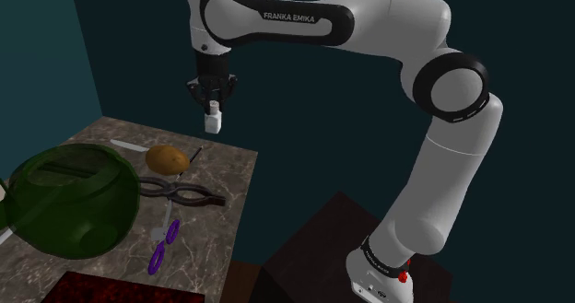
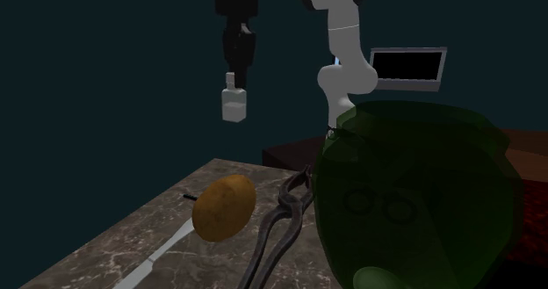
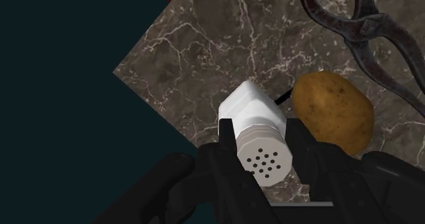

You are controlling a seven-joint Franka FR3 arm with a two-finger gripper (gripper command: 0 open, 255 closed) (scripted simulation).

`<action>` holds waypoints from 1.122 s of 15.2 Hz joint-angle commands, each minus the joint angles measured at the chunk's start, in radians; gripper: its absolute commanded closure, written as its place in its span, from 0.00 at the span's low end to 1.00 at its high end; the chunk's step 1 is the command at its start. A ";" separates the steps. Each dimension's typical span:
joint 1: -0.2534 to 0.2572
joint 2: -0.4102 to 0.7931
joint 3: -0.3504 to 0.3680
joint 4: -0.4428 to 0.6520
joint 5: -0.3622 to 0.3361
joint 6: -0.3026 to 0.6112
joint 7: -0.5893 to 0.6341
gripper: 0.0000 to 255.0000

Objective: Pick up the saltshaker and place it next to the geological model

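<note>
One saltshaker point(image 1: 213, 121), white, clamped between fingers of my gripper point(image 1: 213, 108), hanging high above tabletop point(image 1: 235, 168) corner, just beyond potato point(image 1: 167, 159).

Risks:
- grip sits near cap; shaker may slip or swing in transit
- landing zone crowded; could knock potato or dark tongs point(image 1: 184, 196)
- green geological model point(image 1: 69, 200) bulges wide, easy to bump

Count: one potato, one tongs, one model, one purple scissors point(image 1: 160, 247), one knife point(image 2: 162, 252).
</note>
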 commanded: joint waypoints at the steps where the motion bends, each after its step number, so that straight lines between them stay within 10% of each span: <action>1: 0.016 -0.030 0.014 -0.035 0.009 0.003 0.031 1.00; 17: 0.188 -0.162 0.168 -0.196 0.072 0.012 0.355 1.00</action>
